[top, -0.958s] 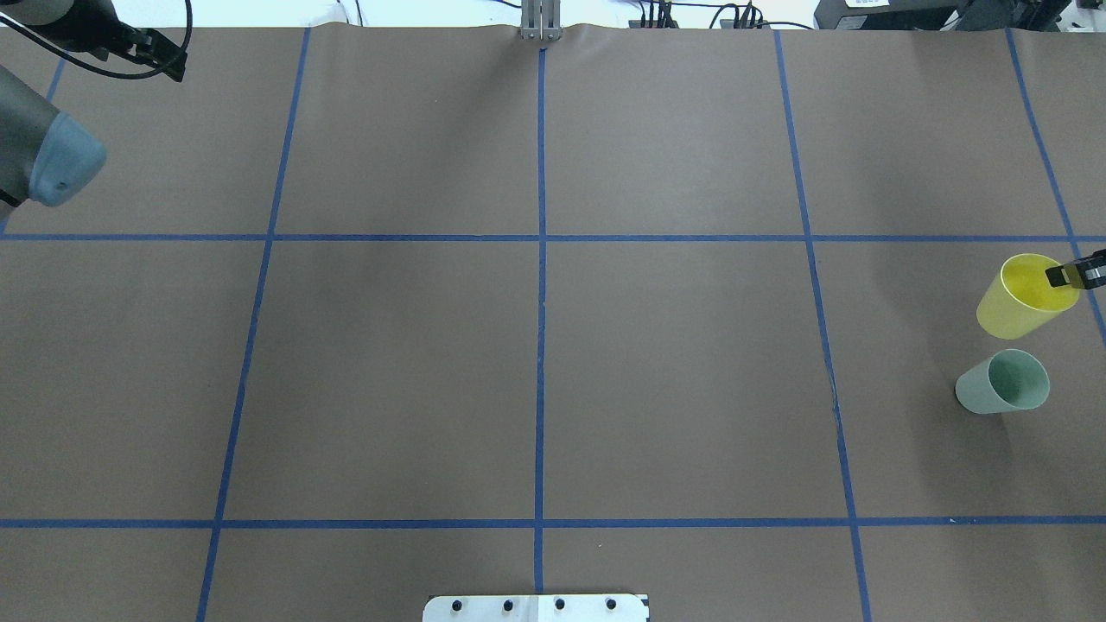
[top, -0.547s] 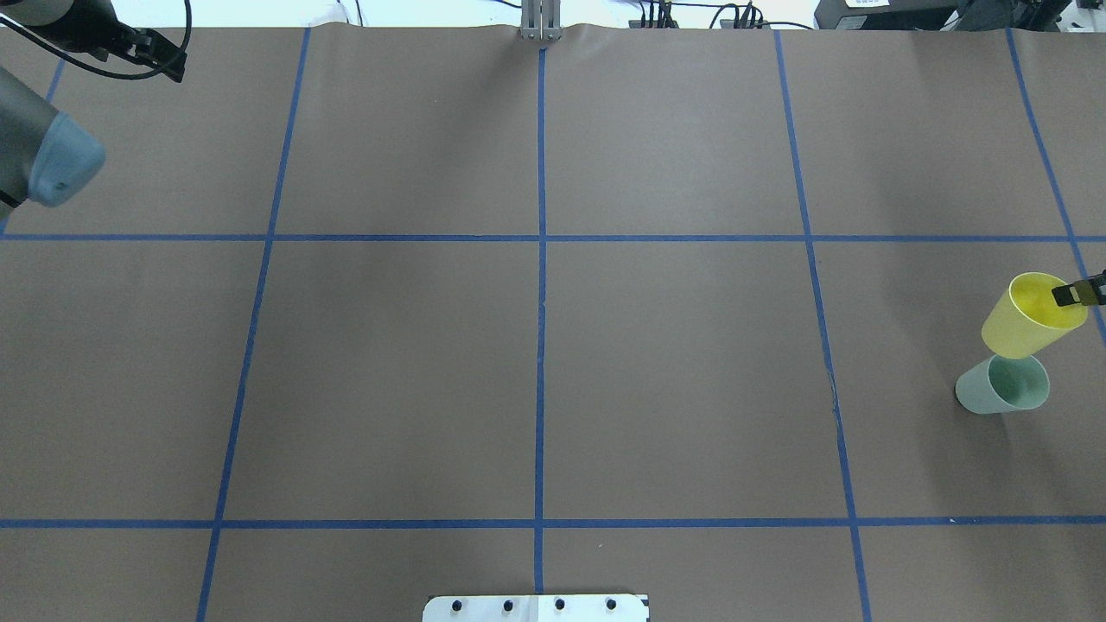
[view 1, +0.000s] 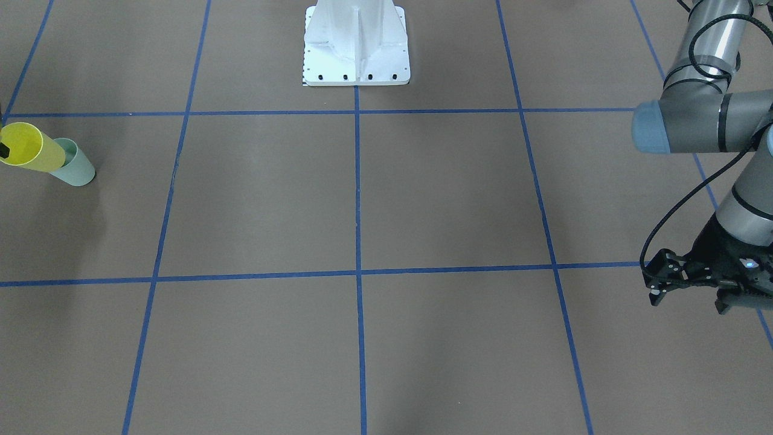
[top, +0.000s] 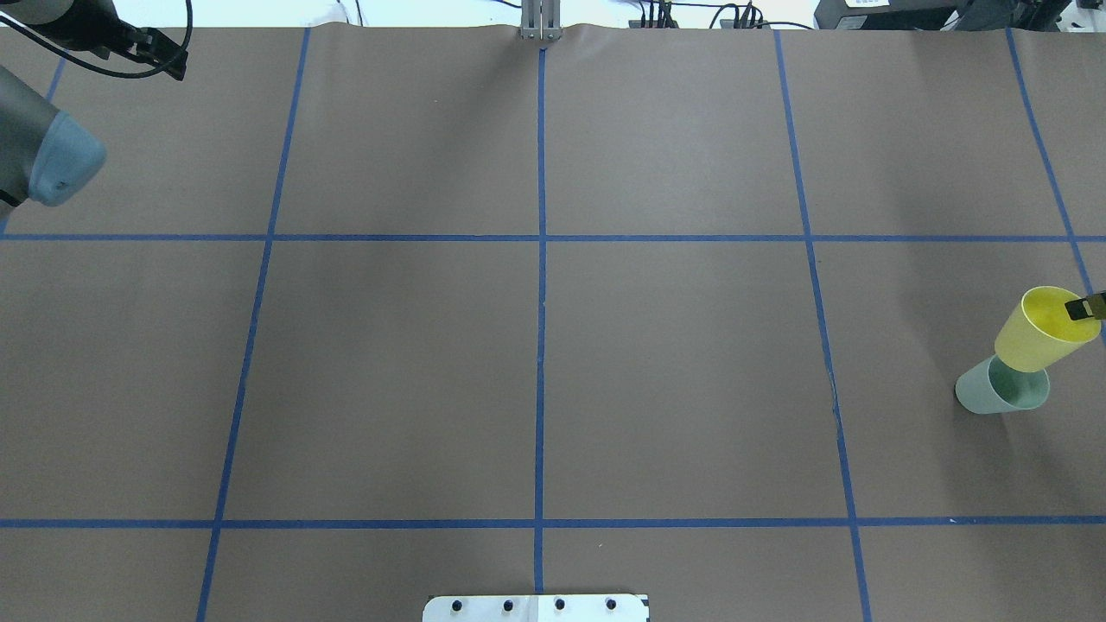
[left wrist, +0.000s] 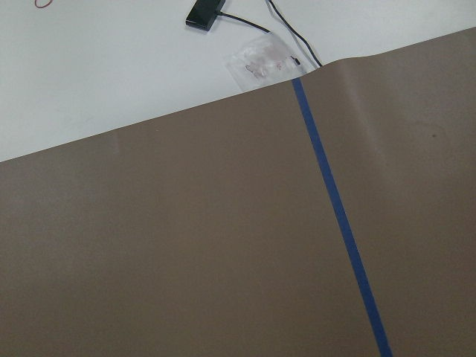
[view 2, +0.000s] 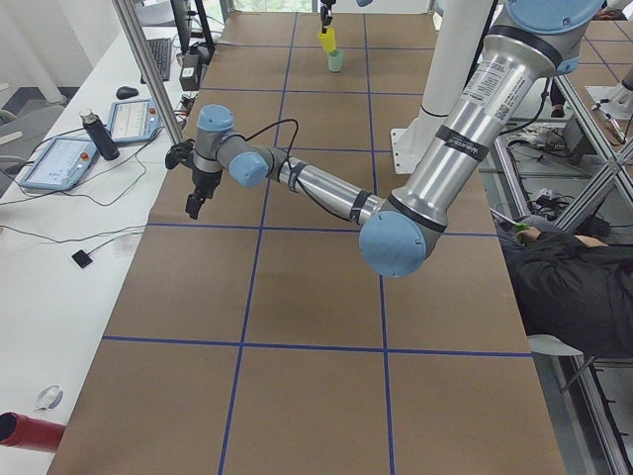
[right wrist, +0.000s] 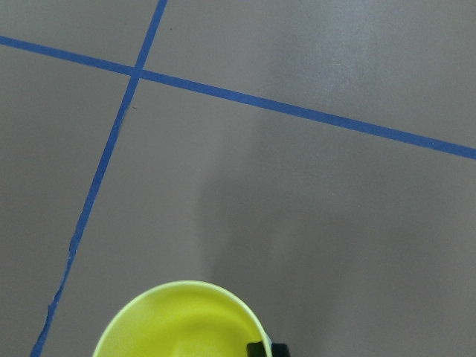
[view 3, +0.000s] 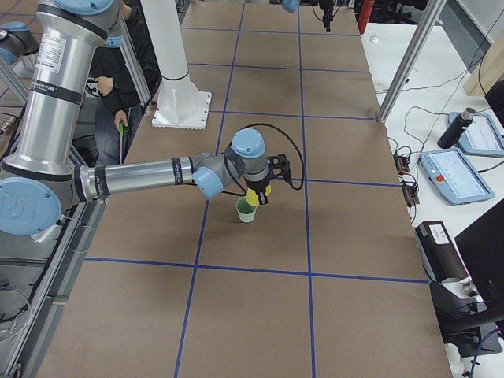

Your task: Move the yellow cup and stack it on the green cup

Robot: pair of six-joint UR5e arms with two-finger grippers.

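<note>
The table [top: 674,363] is covered with brown paper and marked by blue tape lines. The left arm [view 1: 700,127] is at the far left corner, well apart from both cups. The left gripper [view 1: 688,299] hangs there with its jaws spread and holds nothing.

The right arm [view 3: 142,177] is the nearer one and reaches to the right edge of the table. The right gripper [top: 1090,307] pinches the rim of the yellow cup [top: 1041,333], with one finger [right wrist: 264,348] inside the mouth.

This cup is in the air, mouth up and its long axis tilted. Its base is just over the mouth of the green cup [top: 994,390], which stands on the paper. The coming move seems to be a straight descent.

I cannot tell if the base is already inside the green rim or exactly centred. The right gripper is cut off in the overhead and front views, and the right wrist view does not show the green cup.
</note>
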